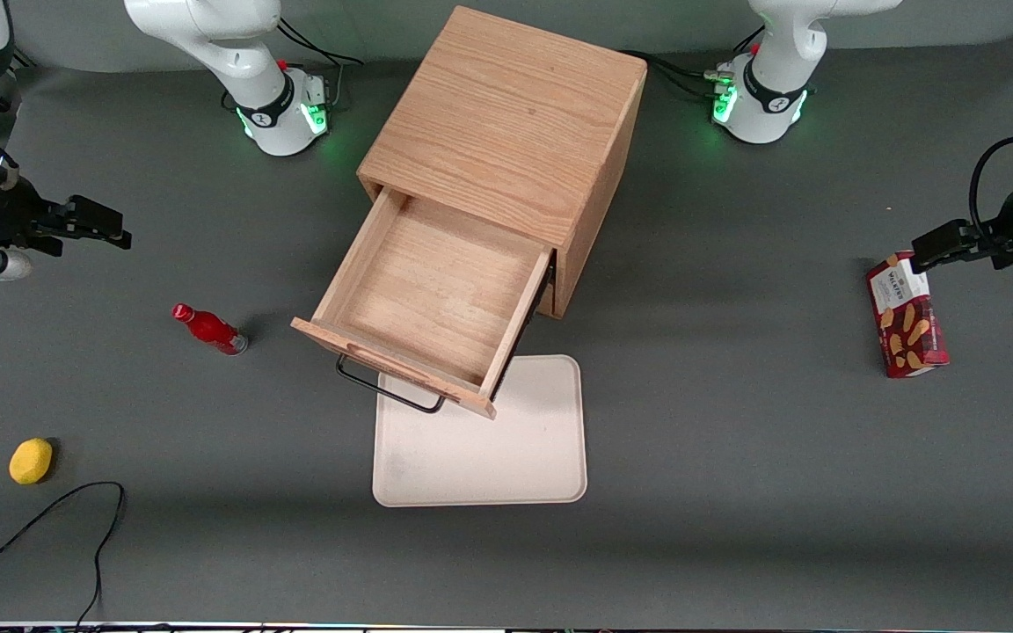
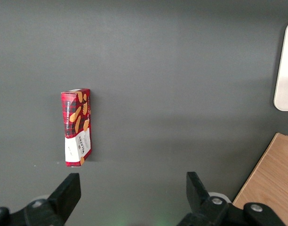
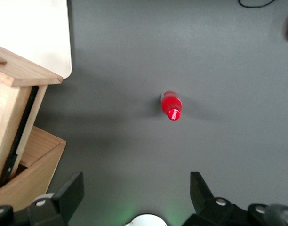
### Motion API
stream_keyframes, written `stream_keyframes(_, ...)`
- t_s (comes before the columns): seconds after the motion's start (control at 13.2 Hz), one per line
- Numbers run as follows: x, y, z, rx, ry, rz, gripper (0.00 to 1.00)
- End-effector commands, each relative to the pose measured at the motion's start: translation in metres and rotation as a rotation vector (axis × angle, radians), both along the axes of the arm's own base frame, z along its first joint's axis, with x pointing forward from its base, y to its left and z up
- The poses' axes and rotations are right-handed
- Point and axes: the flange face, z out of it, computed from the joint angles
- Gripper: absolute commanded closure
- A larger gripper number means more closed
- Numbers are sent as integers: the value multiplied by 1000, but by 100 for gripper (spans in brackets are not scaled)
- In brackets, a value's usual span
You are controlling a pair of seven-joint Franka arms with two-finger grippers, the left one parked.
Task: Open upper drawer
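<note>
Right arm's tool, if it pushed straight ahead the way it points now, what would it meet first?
Probably the table: the open tool hangs above bare dark grey table, pointing almost straight down. Height is unclear; the small red bottle stands nearer the front camera, off that line.

Tray (image 1: 480, 457), bottle (image 1: 210, 329) (red), lemon (image 1: 31, 461), biscuit box (image 1: 907, 316).

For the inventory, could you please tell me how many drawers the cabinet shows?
1: the upper drawer, pulled out over the tray and empty. A lower drawer may be hidden beneath it. The tool hangs open toward the working arm's end, near the red bottle.
</note>
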Motion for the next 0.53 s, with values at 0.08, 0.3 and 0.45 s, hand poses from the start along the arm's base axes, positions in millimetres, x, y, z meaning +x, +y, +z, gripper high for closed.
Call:
stream_keyframes(0.08,6,18,17,-10,-30,6,0)
stream_keyframes(0.3,8,1,17,-4,-22,-23,0)
stream_keyframes(0.45,8,-12,14,-3,-5,-44,0)
